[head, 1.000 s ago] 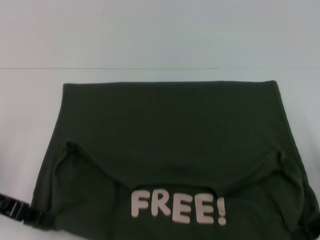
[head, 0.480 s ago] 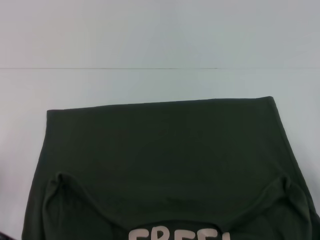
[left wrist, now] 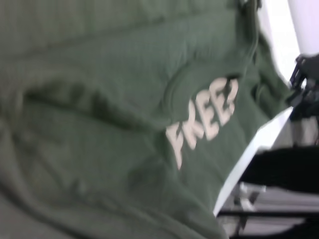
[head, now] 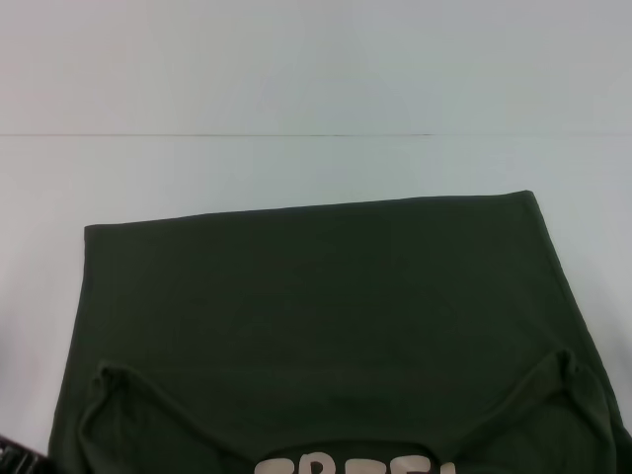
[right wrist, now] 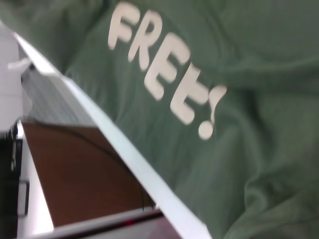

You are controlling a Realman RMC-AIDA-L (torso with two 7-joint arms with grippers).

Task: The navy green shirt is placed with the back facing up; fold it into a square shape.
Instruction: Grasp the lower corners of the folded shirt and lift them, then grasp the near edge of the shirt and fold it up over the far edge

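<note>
The worktop (head: 296, 168) is a pale, plain surface that fills the head view, with a thin dark seam running across it on the far side. Its white near edge shows in both wrist views, with a brown floor and shelving below it.

The navy green shirt (head: 326, 316) lies spread on the near half of the worktop, covering most of the width. Its far edge is a straight, clean fold line, slightly higher toward the robot's right. Nearer the robot, the cloth is doubled over: a plain dark layer lies on top, and at the very near edge the front of the shirt is turned up, so that the tops of the cream letters (head: 355, 464) show in the head view. Two small bunched corners of the folded layer sit near the left and right sides. In the left wrist view the letters (left wrist: 202, 122) lie across creased cloth close to the worktop edge, and in the right wrist view the letters (right wrist: 164, 67) sit just beside the same white edge, the cloth rumpled around them.

A dark piece of the left arm (head: 18, 456) shows at the lower corner of the head view, just beside the shirt's left side. Both the left pincer and the right pincer are closed on the cloth.
</note>
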